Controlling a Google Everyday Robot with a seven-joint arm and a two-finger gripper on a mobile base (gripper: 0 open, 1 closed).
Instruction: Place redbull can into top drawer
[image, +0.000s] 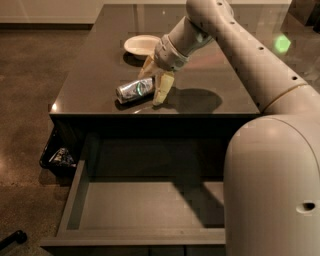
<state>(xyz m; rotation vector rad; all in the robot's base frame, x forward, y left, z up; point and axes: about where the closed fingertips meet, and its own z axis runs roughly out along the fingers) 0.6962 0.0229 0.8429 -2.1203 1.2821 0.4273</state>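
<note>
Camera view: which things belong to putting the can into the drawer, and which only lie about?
Job: slim silver-and-blue metal can, lying on the dark glossy tabletop; wide shallow grey drawer, open below; beige claw at the can's right end.
Lying about: shallow white round bowl, farther back on the tabletop.

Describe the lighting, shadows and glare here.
Camera view: dim scene; the redbull can glints brightly on the countertop, at the pincer; the arm casts a dark shadow right of the can and across the top drawer; a green flare spot sits upper right.
</note>
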